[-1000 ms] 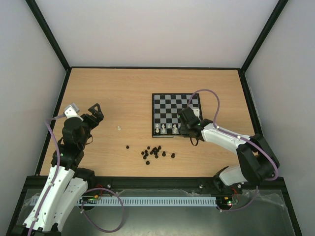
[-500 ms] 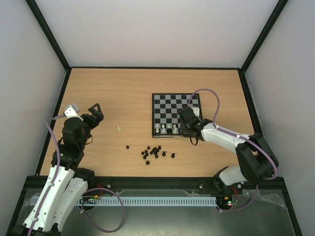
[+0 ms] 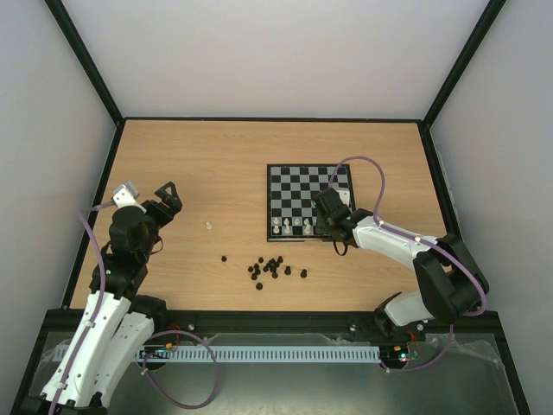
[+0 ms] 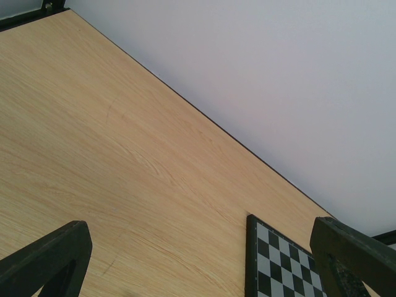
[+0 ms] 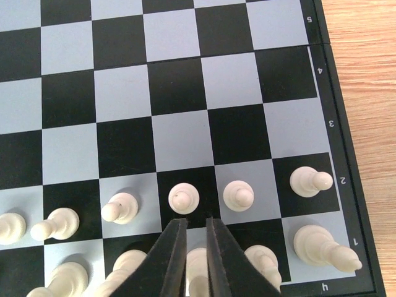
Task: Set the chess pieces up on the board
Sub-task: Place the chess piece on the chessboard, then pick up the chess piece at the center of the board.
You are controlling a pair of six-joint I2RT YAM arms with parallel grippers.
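Right wrist view: the right claw (image 5: 197,221) is seen at the bottom edge, its two dark fingers (image 5: 173,260) drawn close together, and a cream piece (image 5: 197,272) is seen through the narrow gap between them. That piece is placed in the nearest row of the board (image 5: 179,86), toward the corner marked with the small numerals. Other chess pieces (image 5: 238,195) are ranged around it: one row of small ones is stood just beyond the fingertips, and larger ones are set on either side of the claw in the same row as that piece. The squares further up the board are shown bare.

In the top external view, the right arm is stretched over the near right part of the board, and the cream pieces are seen lined along the board's near edge. A single white piece (image 3: 208,224) is left on the wooden surface (image 3: 199,156), well apart from the board on its left. A scatter of black pieces (image 3: 272,266) is spread on the surface near the board's near left corner.

The left claw (image 4: 198,235) is held spread wide above the surface at the far left, nothing between its fingers, with a corner of the board caught in its wrist view.
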